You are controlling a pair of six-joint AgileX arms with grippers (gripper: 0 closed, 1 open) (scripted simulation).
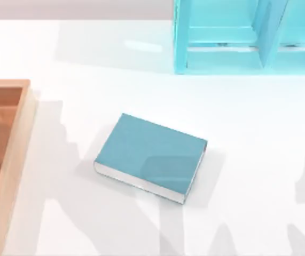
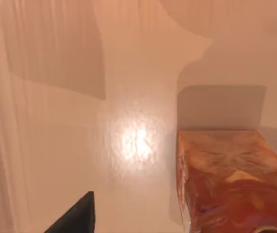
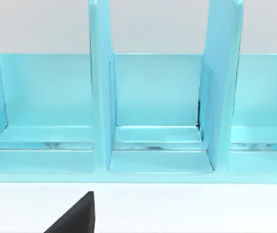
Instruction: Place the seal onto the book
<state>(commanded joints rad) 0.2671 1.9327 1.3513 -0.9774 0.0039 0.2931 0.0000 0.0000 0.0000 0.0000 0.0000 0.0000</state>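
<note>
While the seal (image 2: 230,179) stood on a peach surface just ahead of the left hand, whose grip I couldn't tell, the book (image 1: 151,156) lay flat mid-counter, cover ready.

book (image 1: 151,156): lying flat and closed in the middle of the top view, slightly below center, turned at an angle to the frame edges
book cover: showing plain teal-blue
book pages: showing white along the lower edge
seal (image 2: 233,180): standing at the lower right of the left wrist view, on a glossy orange-tan surface
seal body: showing mottled amber-orange
</note>
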